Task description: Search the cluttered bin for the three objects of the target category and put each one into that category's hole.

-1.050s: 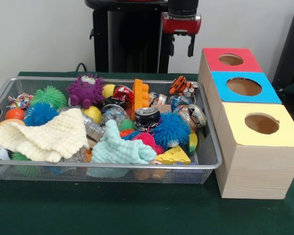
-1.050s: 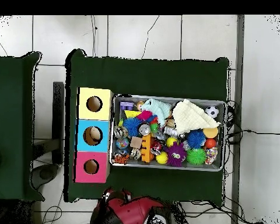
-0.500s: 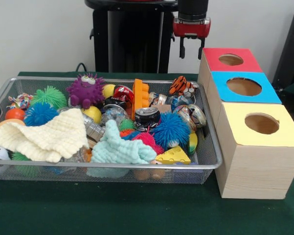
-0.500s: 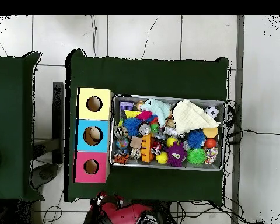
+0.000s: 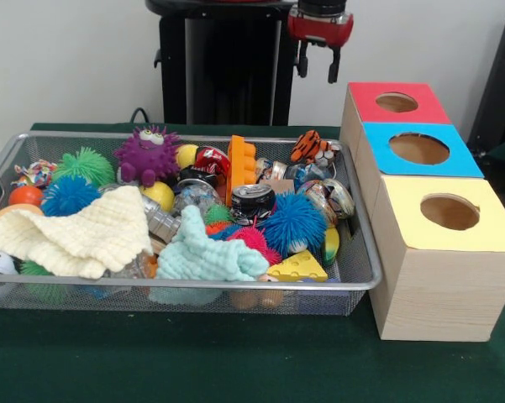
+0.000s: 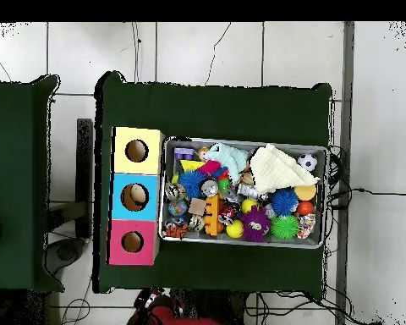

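While the pincer (image 5: 317, 65) hangs released and empty, high behind the wire bin (image 5: 363, 277) and well above its clutter, the target category remains unstated, so it should descend vertically onto one exposed item, avoiding the cloths (image 5: 76, 231).

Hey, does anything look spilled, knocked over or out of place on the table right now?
Nothing stands out. The toys all sit inside the wire bin, the three boxes stand in a straight row, and the end effector hangs empty above.
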`<state>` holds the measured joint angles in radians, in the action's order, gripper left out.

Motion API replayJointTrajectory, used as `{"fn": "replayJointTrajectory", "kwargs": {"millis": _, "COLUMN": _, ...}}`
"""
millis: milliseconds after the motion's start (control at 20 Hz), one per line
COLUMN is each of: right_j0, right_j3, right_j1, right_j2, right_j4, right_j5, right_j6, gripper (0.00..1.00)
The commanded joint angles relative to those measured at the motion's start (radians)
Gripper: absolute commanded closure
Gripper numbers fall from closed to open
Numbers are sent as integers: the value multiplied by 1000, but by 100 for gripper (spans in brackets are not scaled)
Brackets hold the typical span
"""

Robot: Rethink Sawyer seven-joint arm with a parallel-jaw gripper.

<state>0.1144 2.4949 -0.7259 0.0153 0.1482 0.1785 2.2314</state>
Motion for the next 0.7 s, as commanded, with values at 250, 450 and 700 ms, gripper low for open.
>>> {"fn": "replayJointTrajectory", "kwargs": {"millis": 250, "right_j0": 83, "right_j3": 39, "right_j1": 35, "right_j2": -70, "right_j4": -116, "right_j5": 87, "right_j6": 305, "gripper": 0}}
{"fn": "replayJointTrajectory", "kwargs": {"millis": 450, "right_j0": 86, "right_j3": 37, "right_j1": 45, "right_j2": -77, "right_j4": -136, "right_j5": 84, "right_j6": 294, "gripper": 0}}
{"fn": "replayJointTrajectory", "kwargs": {"millis": 700, "right_j0": 100, "right_j3": 11, "right_j1": 60, "right_j2": -102, "right_j4": -134, "right_j5": 139, "right_j6": 294, "gripper": 0}}
